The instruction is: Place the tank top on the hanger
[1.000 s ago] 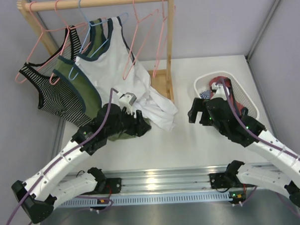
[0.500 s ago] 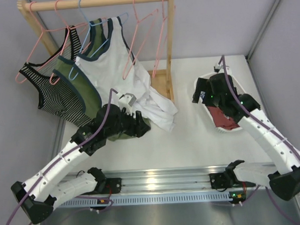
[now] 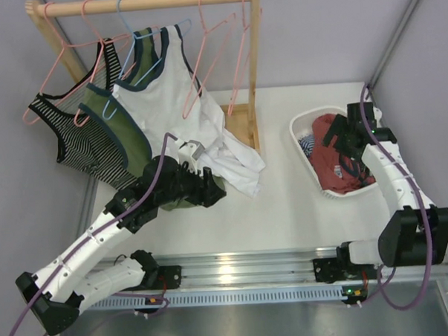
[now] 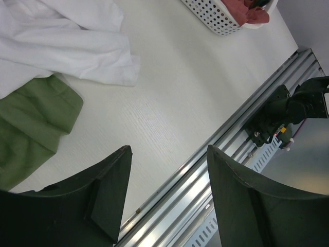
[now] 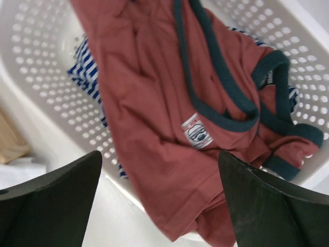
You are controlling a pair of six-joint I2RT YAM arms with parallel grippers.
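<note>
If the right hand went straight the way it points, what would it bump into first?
Probably the tank top, lying crumpled in the basket. The right hand is open and points right at it, with nothing between. How far off it is, I can't tell.

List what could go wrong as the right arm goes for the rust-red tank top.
The tank top lies over a blue-striped garment; the open right tool could pinch both. A deep grasp could catch the perforated basket and drag it. Crumpled as it is, a blind grip may tangle the armholes.
</note>
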